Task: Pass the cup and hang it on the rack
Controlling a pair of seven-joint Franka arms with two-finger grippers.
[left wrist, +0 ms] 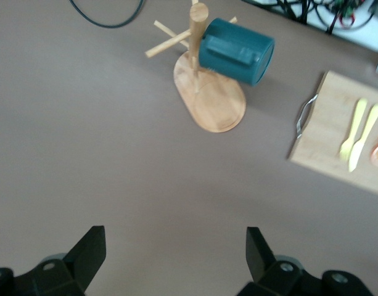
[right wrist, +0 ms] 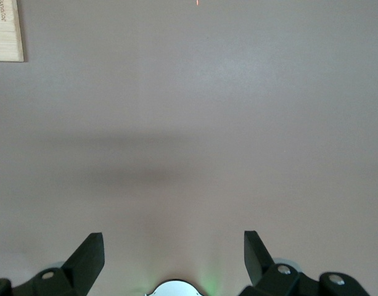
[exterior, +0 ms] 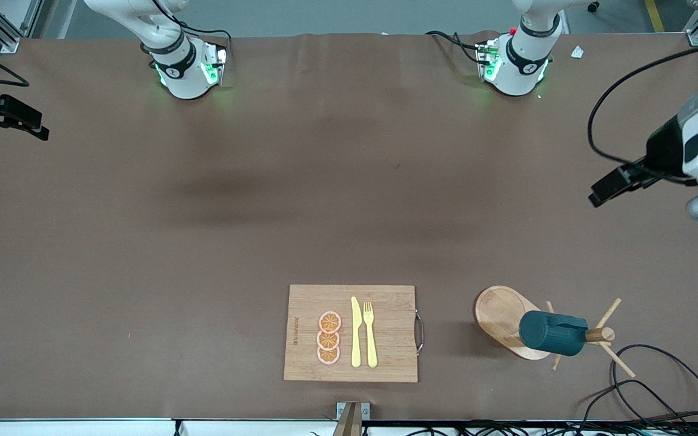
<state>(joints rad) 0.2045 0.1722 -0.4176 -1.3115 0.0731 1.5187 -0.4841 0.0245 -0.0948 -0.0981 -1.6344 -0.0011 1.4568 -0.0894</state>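
The dark teal cup (exterior: 552, 332) hangs on its side on a peg of the wooden rack (exterior: 497, 312), near the table's front edge toward the left arm's end. The left wrist view shows the cup (left wrist: 235, 50) against the rack's post, over the oval base (left wrist: 216, 102). My left gripper (exterior: 604, 192) is open and empty, raised over bare table well away from the rack; its open jaws show in the left wrist view (left wrist: 176, 246). My right gripper (exterior: 22, 124) is open and empty over bare table at the right arm's end; its open jaws show in the right wrist view (right wrist: 174, 246).
A rectangular wooden cutting board (exterior: 385, 303) lies beside the rack, carrying a yellow knife (exterior: 355, 333), a yellow fork (exterior: 369, 333) and three orange slices (exterior: 329, 338). Black cables (exterior: 658, 387) loop on the table near the rack. The board's corner shows in the right wrist view (right wrist: 5, 31).
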